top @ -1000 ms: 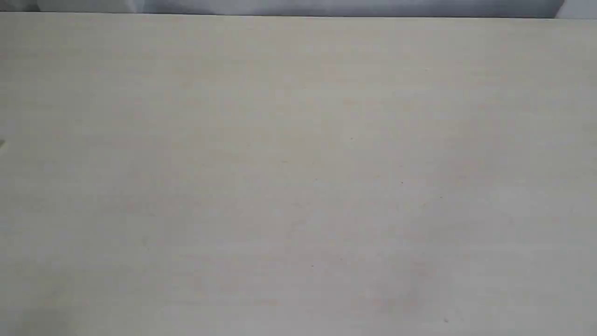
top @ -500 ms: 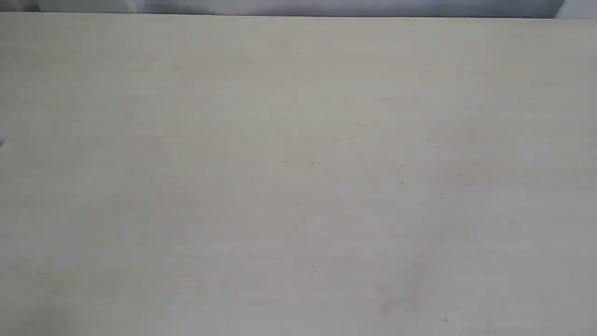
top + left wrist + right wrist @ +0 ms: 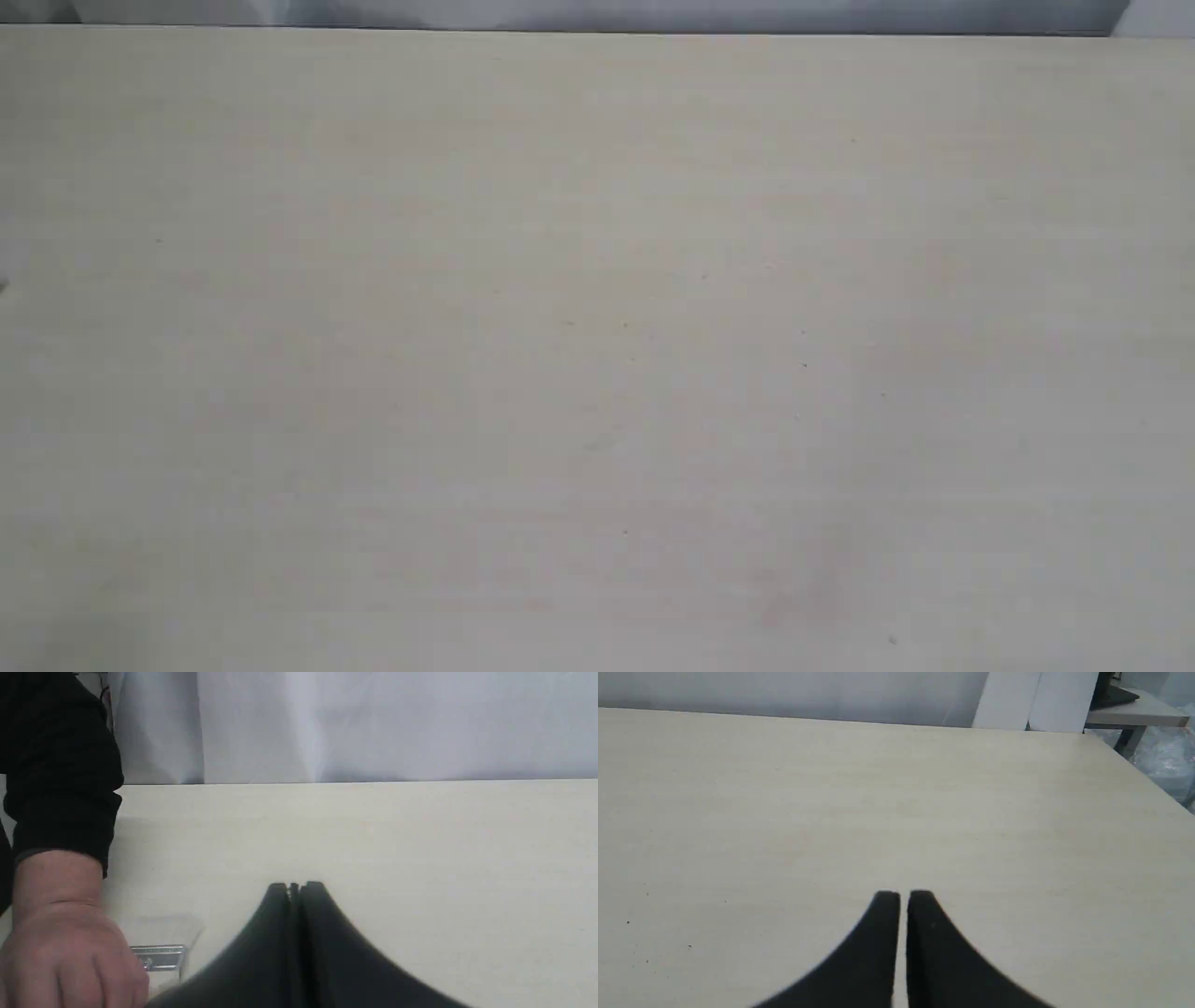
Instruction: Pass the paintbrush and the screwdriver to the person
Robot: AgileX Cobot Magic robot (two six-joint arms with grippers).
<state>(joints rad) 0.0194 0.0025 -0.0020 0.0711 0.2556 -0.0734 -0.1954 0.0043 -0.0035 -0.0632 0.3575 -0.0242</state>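
Hand [image 3: 65, 952] knuckles-up over paintbrush [image 3: 159, 957]

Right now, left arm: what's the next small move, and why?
Probably open the left gripper in place, without advancing yet. Its jaws are closed on nothing. The paintbrush lies on the table close beside it, with the person's hand covering its handle end. Reaching in now would risk bumping the hand.

My left pincer [image 3: 294, 887] and right pincer [image 3: 903, 895] are both sporting plain matte black, smooth fingers [image 3: 934, 952] flaring wide at the base and tapering into blunt squared-off tips.
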